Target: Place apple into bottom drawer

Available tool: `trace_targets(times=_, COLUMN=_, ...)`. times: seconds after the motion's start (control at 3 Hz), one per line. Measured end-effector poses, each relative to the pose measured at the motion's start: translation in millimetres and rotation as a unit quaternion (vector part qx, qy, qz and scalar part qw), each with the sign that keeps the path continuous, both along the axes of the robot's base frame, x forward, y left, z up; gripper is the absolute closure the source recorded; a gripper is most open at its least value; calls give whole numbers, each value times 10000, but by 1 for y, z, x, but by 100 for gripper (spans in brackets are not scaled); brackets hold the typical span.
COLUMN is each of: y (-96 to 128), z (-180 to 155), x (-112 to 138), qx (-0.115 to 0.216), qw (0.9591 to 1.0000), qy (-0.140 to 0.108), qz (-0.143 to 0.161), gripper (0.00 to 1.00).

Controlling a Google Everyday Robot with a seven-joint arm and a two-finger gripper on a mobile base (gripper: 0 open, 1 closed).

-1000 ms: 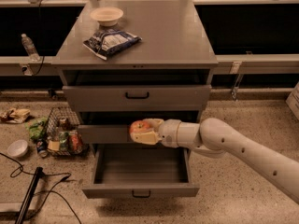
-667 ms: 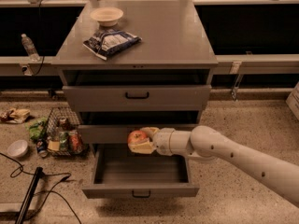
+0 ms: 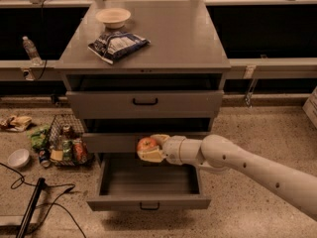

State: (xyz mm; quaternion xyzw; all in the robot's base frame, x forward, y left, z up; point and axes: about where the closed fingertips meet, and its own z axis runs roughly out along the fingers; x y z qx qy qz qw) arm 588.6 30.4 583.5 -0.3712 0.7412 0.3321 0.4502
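The red apple (image 3: 146, 144) with yellowish patches sits between the cream fingers of my gripper (image 3: 150, 148), which is shut on it. My white arm (image 3: 247, 167) reaches in from the lower right. The apple hangs just above the back middle part of the open bottom drawer (image 3: 148, 201), in front of the middle drawer's front (image 3: 109, 142). The bottom drawer is pulled out, and its grey inside shows nothing in it. Its small black handle (image 3: 149, 207) faces me.
The grey cabinet top (image 3: 173, 38) holds a cream bowl (image 3: 113, 17) and a blue snack bag (image 3: 118, 45). The top drawer (image 3: 144, 103) stands slightly out. A wire basket of cans (image 3: 67, 147), a white bowl (image 3: 18, 158), a dark pole and cables (image 3: 34, 202) lie on the floor at left.
My gripper with the apple has moved down and a little to the left, from in front of the middle drawer toward the open bottom drawer.
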Motion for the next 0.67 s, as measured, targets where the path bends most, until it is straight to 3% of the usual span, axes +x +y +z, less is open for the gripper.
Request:
trace_targets(times=0.33, y=4, z=-47, x=-1, qx=-277, qw=9992, qy=107, qz=252, gripper=100)
trace_targets(times=0.67, y=10, z=-95, x=3, qx=-589, qw=9972, qy=54, qz=463, gripper=100)
